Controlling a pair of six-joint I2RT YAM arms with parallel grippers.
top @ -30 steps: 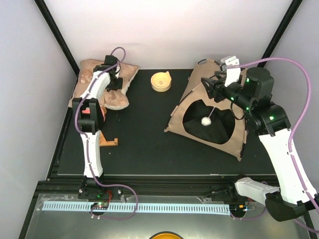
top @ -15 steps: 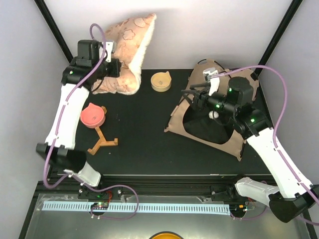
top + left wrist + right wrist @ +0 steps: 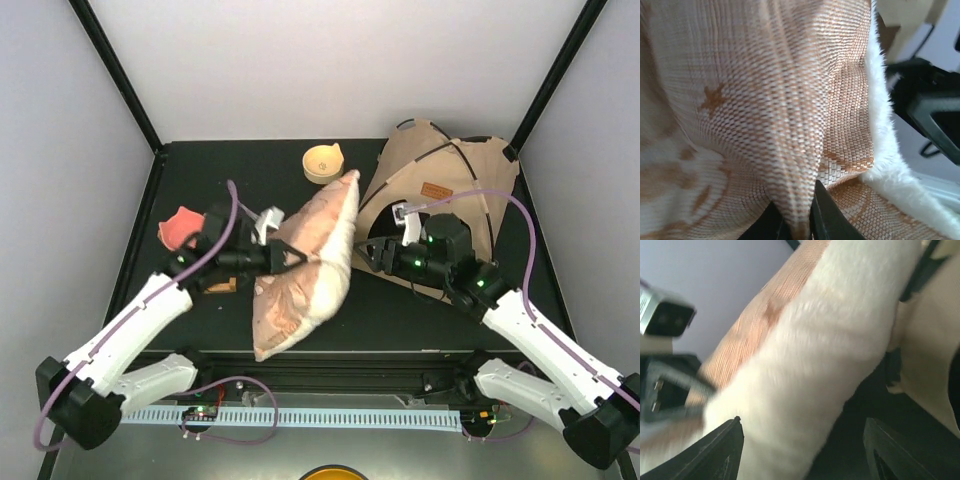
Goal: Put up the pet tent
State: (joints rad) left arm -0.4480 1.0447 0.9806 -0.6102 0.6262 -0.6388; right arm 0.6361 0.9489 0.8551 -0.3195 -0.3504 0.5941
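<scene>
Standing just beside the right jaws, pet tent (image 3: pixel 455 165).

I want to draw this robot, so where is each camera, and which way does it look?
Top external: above and behind the arm bases, looking down at the table; both arms, the pillow and the pet tent show.
Left wrist: on the left arm, looking along the left gripper, shut on the pillow's woven side.
Right wrist: on the right arm, looking past the open right gripper at the pillow's fuzzy white side.
Shared: all three see the pillow.
</scene>
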